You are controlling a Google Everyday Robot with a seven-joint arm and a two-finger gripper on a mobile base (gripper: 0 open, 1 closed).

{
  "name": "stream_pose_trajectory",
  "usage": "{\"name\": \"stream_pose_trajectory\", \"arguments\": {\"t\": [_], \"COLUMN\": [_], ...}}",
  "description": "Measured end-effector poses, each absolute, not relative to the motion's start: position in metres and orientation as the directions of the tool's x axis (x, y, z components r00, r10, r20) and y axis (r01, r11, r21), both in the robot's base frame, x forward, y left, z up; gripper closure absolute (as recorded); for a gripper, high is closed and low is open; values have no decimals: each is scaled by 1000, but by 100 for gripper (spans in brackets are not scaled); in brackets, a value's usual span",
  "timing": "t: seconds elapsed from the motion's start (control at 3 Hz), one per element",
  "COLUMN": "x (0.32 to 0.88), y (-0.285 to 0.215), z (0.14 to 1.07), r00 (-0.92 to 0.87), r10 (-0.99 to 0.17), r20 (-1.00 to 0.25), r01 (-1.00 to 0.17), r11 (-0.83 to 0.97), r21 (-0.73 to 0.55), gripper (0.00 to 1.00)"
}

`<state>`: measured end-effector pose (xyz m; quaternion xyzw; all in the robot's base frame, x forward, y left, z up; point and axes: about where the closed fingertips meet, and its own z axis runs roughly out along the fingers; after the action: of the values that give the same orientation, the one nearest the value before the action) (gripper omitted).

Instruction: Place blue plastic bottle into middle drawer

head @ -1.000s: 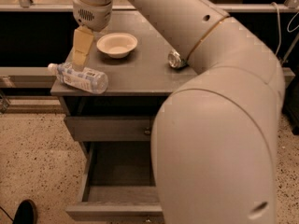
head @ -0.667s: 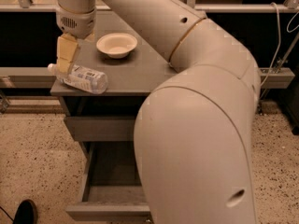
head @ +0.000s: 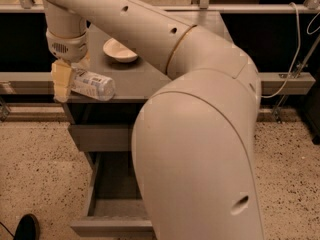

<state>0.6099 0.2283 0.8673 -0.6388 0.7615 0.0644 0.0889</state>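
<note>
Grey cabinet top [head: 136, 77]: small clear blue-label plastic bottle [head: 95, 85] on its side, just right of cream gripper [head: 62, 85], touching; grip state can't tell. Prob. light, slick, squashy: hold mid-body. Open grey drawer [head: 110, 227] below.

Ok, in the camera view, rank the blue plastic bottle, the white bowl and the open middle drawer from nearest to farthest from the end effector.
The end effector is at the front edge of the cabinet top.
1. blue plastic bottle: lying on the top, right at it.
2. white bowl: farther back on the top.
3. middle drawer: pulled open, well below.
</note>
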Motion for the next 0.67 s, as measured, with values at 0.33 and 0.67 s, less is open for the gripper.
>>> {"name": "stream_pose_trajectory", "arguments": {"t": [0.33, 0.67], "x": [611, 618], "y": [225, 216], "z": [847, 842], "r00": [-188, -188], "r10": [-958, -953], "r20": [-219, -236], "r01": [-982, -981], "r11": [190, 193], "r21": [11, 1], "gripper": [42, 64]}}
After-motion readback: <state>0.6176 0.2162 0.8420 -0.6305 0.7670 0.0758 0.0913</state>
